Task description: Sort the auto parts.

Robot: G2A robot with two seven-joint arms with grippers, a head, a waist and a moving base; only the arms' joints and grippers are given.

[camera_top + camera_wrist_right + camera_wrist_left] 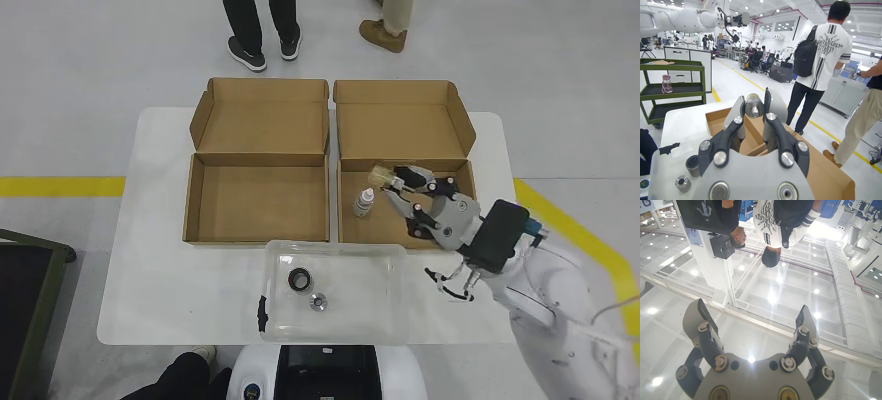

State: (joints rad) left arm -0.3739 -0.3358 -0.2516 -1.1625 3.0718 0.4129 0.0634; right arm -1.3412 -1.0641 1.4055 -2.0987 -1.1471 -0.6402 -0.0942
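The right gripper (754,96) has its jaws pinched on a threaded metal fitting (754,109) with a pale cap. It holds the fitting above the far left part of the right-hand cardboard box (355,232), where a small white bottle (363,203) lies just beside.

To place it well, the arm would likely need to bring the piece close to the box floor before the jaws part. It should also land clear of the bottle already there, so that neither gets knocked or rolls. The grip sits on a rounded body, so a slip looks possible.

To the left stands a second open box (255,205). Nearer the robot, a clear bin (380,300) holds a black ring (298,281) and a silver cylinder (318,302), apparently awaiting sorting. The box walls and the raised lid flap behind are the main obstacles.

The left gripper (753,315) points at the ceiling with its jaws spread wide and nothing between them.
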